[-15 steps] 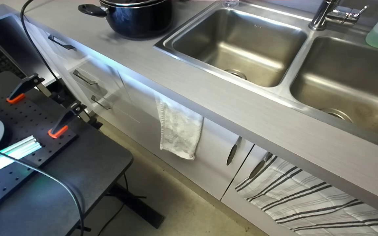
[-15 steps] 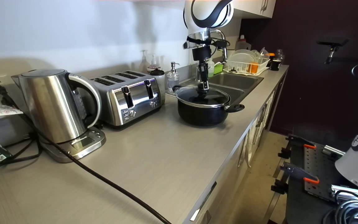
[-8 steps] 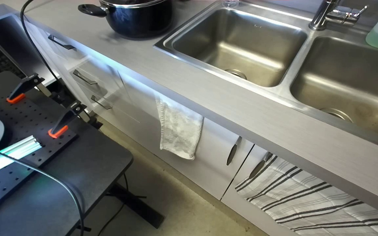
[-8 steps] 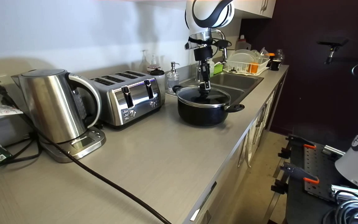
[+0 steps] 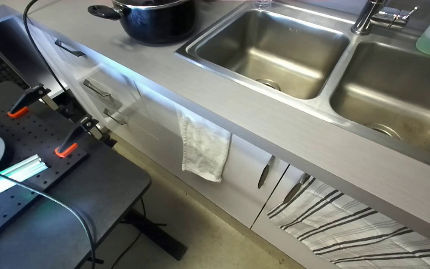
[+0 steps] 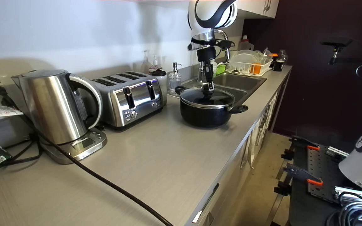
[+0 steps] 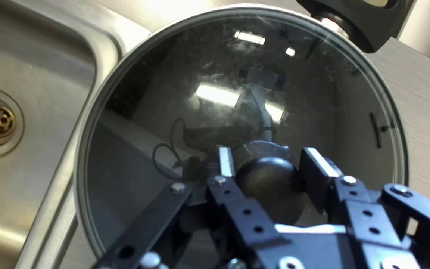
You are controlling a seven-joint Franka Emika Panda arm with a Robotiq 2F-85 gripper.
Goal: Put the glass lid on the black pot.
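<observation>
The black pot (image 6: pixel 204 116) stands on the counter by the sink in both exterior views (image 5: pixel 159 23); its top is cut off in one of them. The glass lid (image 6: pixel 196 97) lies over the pot's mouth, its metal rim level with the pot's top edge. In the wrist view the lid (image 7: pixel 215 63) fills the middle and looks centred, covering the pot's opening. My gripper (image 6: pixel 211 89) points down at the lid's middle. In the wrist view the gripper's (image 7: pixel 267 168) two fingers stand close on both sides of the dark round knob (image 7: pixel 271 183) and appear to clasp it.
The steel sink (image 7: pixel 50 93) lies right beside the pot. A pot handle (image 7: pixel 364 22) points toward the counter's front edge. A toaster (image 6: pixel 127 97), a kettle (image 6: pixel 55 106) and a soap dispenser (image 6: pixel 174 78) stand along the wall. A black cable (image 6: pixel 105 182) crosses the counter.
The gripper has shifted slightly toward the counter's front edge. The lid has shifted a little the same way, and the pot very slightly. The fingers stay at the knob.
</observation>
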